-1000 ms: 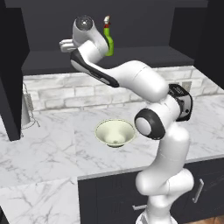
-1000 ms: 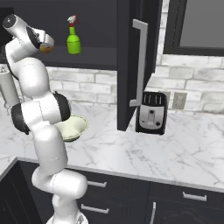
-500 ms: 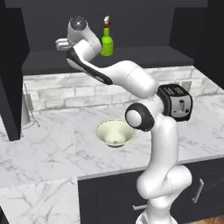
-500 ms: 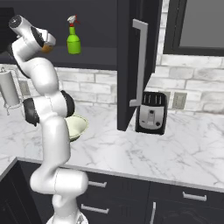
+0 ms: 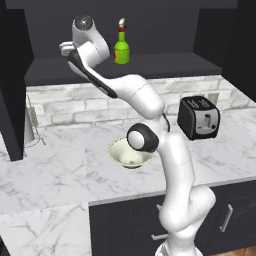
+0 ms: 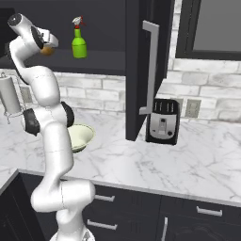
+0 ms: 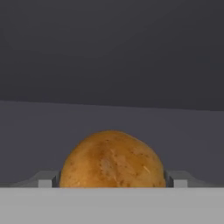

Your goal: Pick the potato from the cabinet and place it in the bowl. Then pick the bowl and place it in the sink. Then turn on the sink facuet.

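Note:
The orange-brown potato (image 7: 112,159) lies on the dark shelf of the cabinet (image 5: 165,65), left of a green bottle. My gripper (image 7: 112,180) is reached into the cabinet at shelf height and stands open around the potato. One grey fingertip (image 7: 48,179) sits close against each side of it. From the right base view a bit of the potato (image 6: 45,50) peeks out at the gripper (image 6: 49,46). The pale cream-green bowl (image 5: 131,152) stands empty on the marble counter below, beside the arm's elbow. The sink and the sink facuet are out of view.
A green bottle with a red-white top (image 5: 121,48) stands on the shelf just right of the hand. A black toaster (image 5: 199,117) sits at the back right of the counter. The cabinet's open door (image 6: 146,70) juts out. A paper towel holder (image 5: 30,125) stands at the left.
The hand has moved left along the shelf, away from the green bottle, and the elbow has swung lower and further forward. The bowl and bottle have not moved.

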Controlling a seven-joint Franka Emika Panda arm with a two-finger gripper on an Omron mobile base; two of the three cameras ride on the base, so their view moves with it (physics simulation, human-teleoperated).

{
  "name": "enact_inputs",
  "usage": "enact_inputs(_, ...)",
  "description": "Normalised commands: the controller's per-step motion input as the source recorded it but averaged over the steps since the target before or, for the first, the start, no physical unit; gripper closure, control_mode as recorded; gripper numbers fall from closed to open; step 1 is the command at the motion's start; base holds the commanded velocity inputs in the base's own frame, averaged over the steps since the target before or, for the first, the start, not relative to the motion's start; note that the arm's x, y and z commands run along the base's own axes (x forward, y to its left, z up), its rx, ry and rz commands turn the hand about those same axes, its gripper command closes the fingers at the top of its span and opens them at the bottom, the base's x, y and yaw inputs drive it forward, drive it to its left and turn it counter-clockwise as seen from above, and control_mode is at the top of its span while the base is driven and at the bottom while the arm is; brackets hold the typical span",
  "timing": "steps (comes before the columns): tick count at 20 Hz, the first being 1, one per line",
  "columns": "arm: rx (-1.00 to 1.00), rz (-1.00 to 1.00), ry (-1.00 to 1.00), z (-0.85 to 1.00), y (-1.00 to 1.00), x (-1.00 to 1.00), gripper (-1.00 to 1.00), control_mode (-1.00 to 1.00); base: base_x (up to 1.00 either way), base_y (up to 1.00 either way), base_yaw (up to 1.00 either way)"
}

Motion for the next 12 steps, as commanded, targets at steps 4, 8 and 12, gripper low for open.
enact_inputs(4,0.0,0.0,0.0,0.0,0.0,-0.09,1.0,-1.0,0.0,0.0,0.0)
enact_inputs(8,0.0,0.0,-0.02,0.0,-0.08,-0.7,1.0,-1.0,0.0,0.0,0.0)
enact_inputs(12,-0.01,0.0,-0.08,-0.01,-0.29,-1.0,1.0,-1.0,0.0,0.0,0.0)
